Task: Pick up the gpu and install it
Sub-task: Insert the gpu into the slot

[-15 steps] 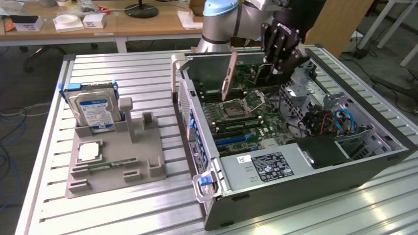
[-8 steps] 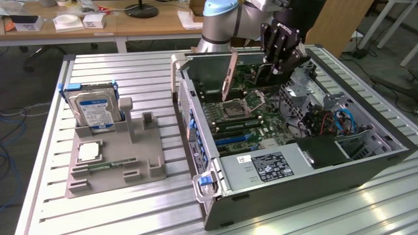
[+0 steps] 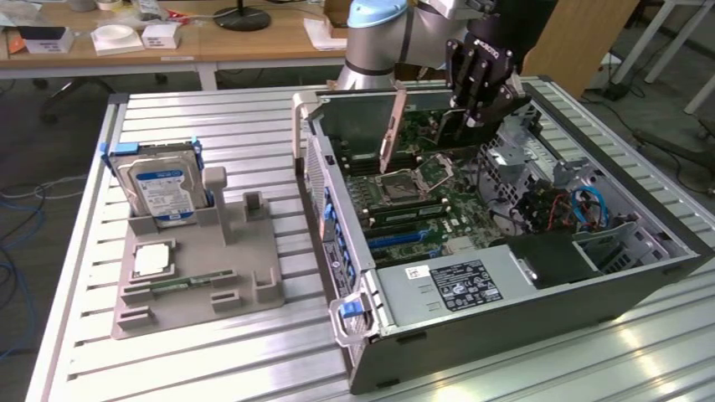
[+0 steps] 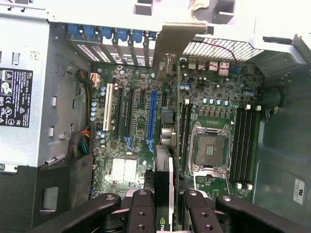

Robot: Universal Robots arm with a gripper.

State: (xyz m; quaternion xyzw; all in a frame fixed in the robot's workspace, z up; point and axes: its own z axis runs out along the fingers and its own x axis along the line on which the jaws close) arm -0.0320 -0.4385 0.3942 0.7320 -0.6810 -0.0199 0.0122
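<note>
**Card gripped over the open computer**

The black end effector (image 3: 478, 117) on the arm is hanging over the open dark grey metal computer case (image 3: 525, 322), which is lying on its side on the ribbed aluminium counter (image 3: 223, 356). Its fingers (image 4: 141, 206) are pinching the gpu (image 4: 164, 194), a thin flat card seen edge-on, with one finger pressing on each face.

The gpu is sitting upright inside the case's open top, over the green motherboard (image 4: 209, 92). It is lining up lengthwise with the long blue expansion slot (image 4: 151, 116) on one side and the square silver processor socket (image 4: 210, 150) on the other. I cannot tell whether its lower edge is touching the board.

At the near end of the case, the grey power supply box with its black label (image 3: 447, 280) is sitting in its bay.

Beside the case, on the exterior view's left, a grey moulded parts tray (image 3: 251, 260) is resting on the counter. A thick silver hard drive with a blue label (image 3: 162, 188) is standing upright in it, and a narrow green memory stick (image 3: 190, 281) is lying flat nearer the front.
</note>
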